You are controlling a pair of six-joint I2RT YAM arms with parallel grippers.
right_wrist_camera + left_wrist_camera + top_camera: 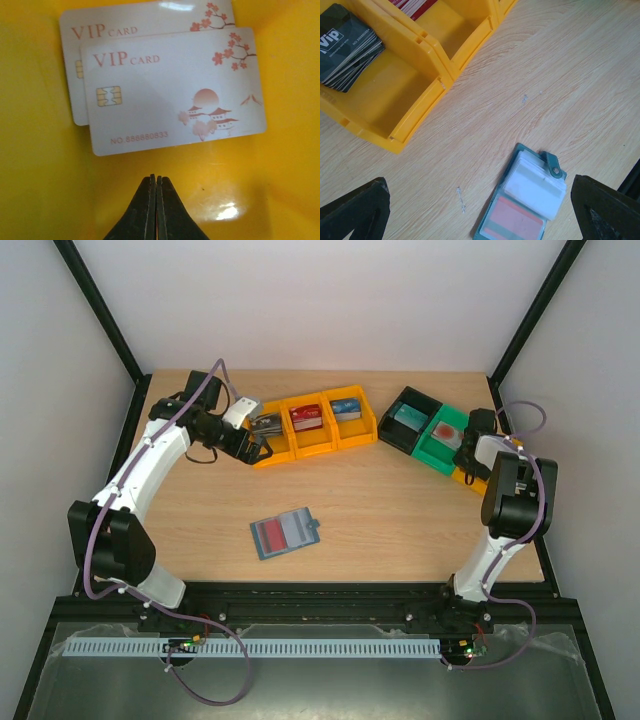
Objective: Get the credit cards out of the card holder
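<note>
The teal card holder [285, 533] lies open on the table, with a red card [270, 534] in its left sleeve and pale clear sleeves on the right. In the left wrist view the card holder [527, 200] sits between my wide-open fingers [360, 205]. My left gripper [258, 450] [479, 202] is open and empty, above the table beside the yellow bins. My right gripper [468, 455] [156, 179] is shut and empty, low over a yellow bin floor [280, 190] where two white VIP cards [175, 90] lie.
A row of three yellow bins [312, 436] holds black [347, 47], red [306, 418] and blue [346, 409] cards. A black bin [405, 398] and a green bin [432, 452] with cards stand at the back right. The table's right edge is near the right arm.
</note>
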